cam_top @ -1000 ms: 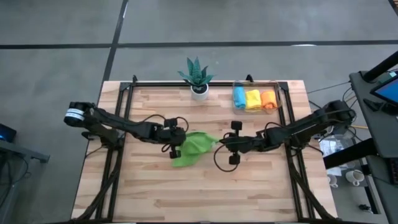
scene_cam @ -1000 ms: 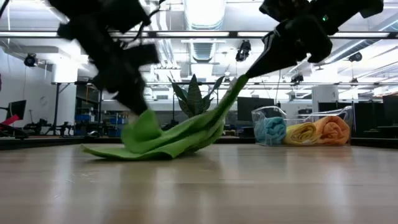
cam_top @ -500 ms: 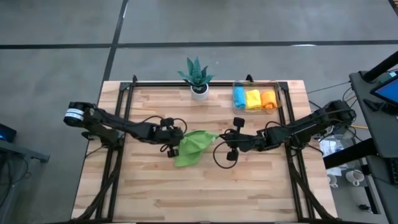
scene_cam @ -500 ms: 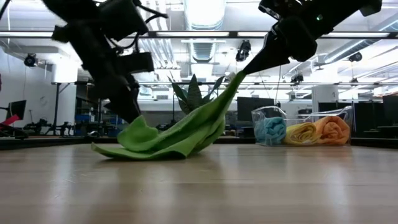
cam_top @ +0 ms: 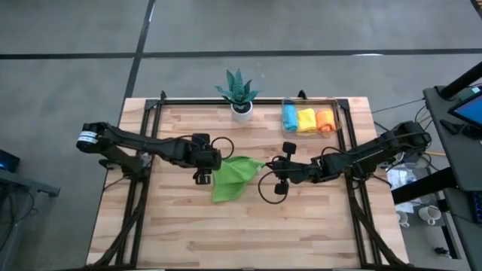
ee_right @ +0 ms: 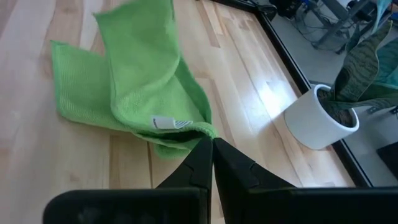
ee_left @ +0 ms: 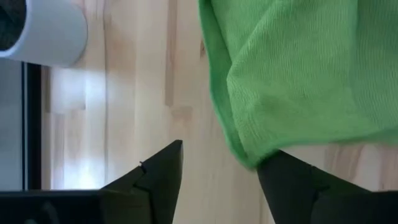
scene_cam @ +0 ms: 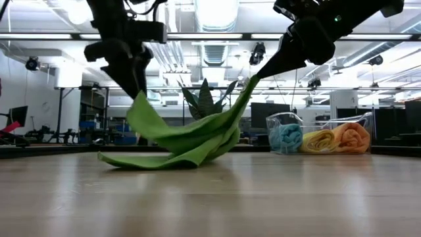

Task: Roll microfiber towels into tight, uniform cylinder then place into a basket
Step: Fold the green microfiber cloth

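In the middle of the light wooden slatted desk (cam_top: 301, 218) lies a crumpled bright green microfiber towel (cam_top: 230, 177), one part resting on the wood and one corner lifted. The right hand (cam_top: 265, 174) is clenched on that raised corner, which the right wrist view shows pinched between its closed dark fingers (ee_right: 202, 163) just past a small white label. The left hand (cam_top: 205, 160) sits at the towel's opposite edge; from above its state is hard to read, but the left wrist view shows its two fingers (ee_left: 163, 171) spread apart with the towel's hem hanging loose between them. The low view adds what the overhead cannot: the towel stretches up from the desk toward both hands like a slack sling. A second ago the left hand was closed on the cloth down near the wood; it has since released and risen. Farther back, near the desk's far right corner, the clear plastic rectangular basket (cam_top: 337, 114) holds three rolled towels, blue, yellow and orange. Beside it at the far edge stands a green spiky plant in a white pot (cam_top: 240, 93).
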Robot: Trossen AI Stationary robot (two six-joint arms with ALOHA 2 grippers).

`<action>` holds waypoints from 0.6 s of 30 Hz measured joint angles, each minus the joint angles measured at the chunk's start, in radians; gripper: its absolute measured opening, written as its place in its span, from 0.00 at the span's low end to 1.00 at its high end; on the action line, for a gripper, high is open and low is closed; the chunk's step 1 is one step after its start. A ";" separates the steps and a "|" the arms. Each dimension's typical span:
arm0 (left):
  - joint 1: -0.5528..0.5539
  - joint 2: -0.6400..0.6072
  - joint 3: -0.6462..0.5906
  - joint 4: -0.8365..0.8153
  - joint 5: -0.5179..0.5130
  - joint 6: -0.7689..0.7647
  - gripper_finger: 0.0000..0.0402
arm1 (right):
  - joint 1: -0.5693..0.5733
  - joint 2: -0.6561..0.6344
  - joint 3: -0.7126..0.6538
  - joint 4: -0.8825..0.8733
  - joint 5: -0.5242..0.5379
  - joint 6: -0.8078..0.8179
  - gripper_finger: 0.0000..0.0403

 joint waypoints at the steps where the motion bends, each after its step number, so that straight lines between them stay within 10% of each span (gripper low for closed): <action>1: 0.000 0.002 0.000 -0.008 0.003 0.000 0.46 | 0.000 0.000 0.000 0.000 0.000 0.000 0.02; 18: -0.109 0.123 -0.006 -0.049 0.239 -0.081 0.46 | 0.000 0.000 -0.002 0.000 -0.008 0.000 0.02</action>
